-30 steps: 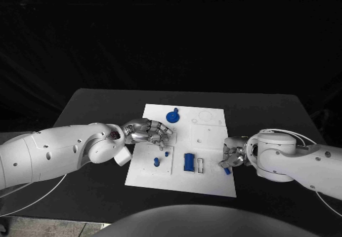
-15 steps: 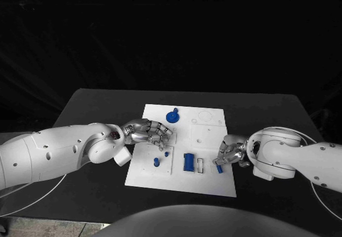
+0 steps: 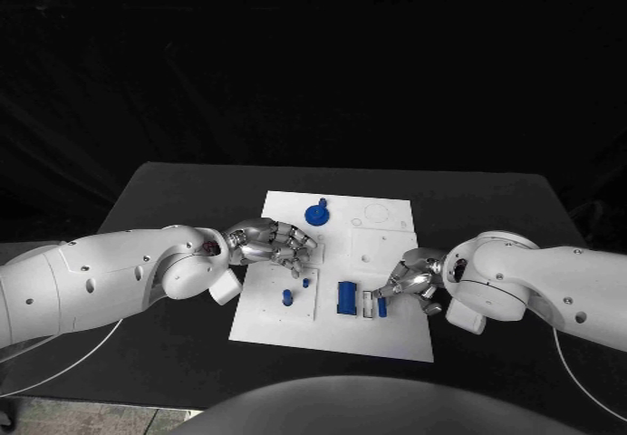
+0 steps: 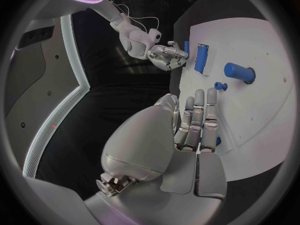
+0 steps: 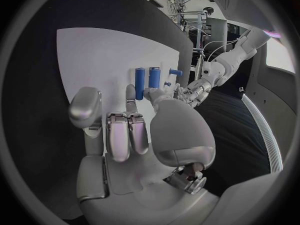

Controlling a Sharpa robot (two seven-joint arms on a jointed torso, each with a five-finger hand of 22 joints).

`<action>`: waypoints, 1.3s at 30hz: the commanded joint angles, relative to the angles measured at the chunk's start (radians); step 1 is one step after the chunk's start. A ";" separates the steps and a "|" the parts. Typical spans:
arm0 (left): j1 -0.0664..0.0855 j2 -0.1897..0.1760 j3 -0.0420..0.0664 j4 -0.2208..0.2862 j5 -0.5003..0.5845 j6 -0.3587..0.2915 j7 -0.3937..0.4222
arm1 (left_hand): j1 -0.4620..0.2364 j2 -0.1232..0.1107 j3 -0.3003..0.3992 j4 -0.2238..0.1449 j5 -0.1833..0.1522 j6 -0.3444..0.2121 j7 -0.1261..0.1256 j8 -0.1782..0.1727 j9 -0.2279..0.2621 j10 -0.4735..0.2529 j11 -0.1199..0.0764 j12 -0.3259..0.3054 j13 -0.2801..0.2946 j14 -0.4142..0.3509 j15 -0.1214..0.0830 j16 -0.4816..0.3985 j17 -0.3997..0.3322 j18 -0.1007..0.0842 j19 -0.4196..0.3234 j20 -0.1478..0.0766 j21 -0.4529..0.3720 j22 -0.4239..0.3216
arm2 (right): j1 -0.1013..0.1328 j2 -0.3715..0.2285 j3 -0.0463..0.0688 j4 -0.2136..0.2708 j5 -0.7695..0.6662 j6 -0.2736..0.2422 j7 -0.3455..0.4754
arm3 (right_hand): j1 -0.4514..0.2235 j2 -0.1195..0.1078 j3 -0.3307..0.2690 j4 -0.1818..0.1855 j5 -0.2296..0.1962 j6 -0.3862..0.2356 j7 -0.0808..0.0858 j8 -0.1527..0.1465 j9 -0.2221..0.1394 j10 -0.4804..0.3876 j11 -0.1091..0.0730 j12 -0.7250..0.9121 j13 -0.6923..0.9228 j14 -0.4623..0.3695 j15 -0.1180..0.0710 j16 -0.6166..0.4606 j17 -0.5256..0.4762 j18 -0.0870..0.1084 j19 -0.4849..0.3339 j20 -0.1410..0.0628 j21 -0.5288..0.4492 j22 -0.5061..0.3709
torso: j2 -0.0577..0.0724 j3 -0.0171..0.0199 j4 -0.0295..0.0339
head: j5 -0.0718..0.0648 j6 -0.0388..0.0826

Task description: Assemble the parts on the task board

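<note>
- Head view: board (image 3: 379,237) on surface; one blue bar (image 3: 346,297) seated, disc (image 3: 316,215) and pegs (image 3: 287,295) standing.
- Second bar (image 3: 381,306) pinched by right hand (image 3: 409,279), at the neighbouring slot; insertion judged pending.
- Left hand (image 3: 272,243) empty, fingers loosely apart, over board.

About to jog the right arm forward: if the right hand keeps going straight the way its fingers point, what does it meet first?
Probably the white task board, directly beneath the small blue part the right hand holds; height above the board is unclear.
</note>
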 commanded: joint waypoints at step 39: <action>-0.001 0.010 0.001 -0.005 0.001 0.048 -0.016 | -0.006 -0.006 0.012 0.000 0.005 0.017 0.039 -0.004 0.003 0.011 0.000 -0.009 -0.004 0.006 0.003 0.003 -0.001 -0.008 -0.005 -0.005 0.007 0.026 | -0.028 0.077 0.000 -0.057 -0.054 0.025 -0.029 | -0.145 0.019 0.116 -0.036 -0.289 -0.024 0.006 0.009 -0.029 0.101 -0.001 0.003 0.262 0.071 0.005 -0.005 0.069 0.006 -0.003 0.004 -0.041 0.111 | 0.001 0.0006 -0.0008 | -0.001 0.000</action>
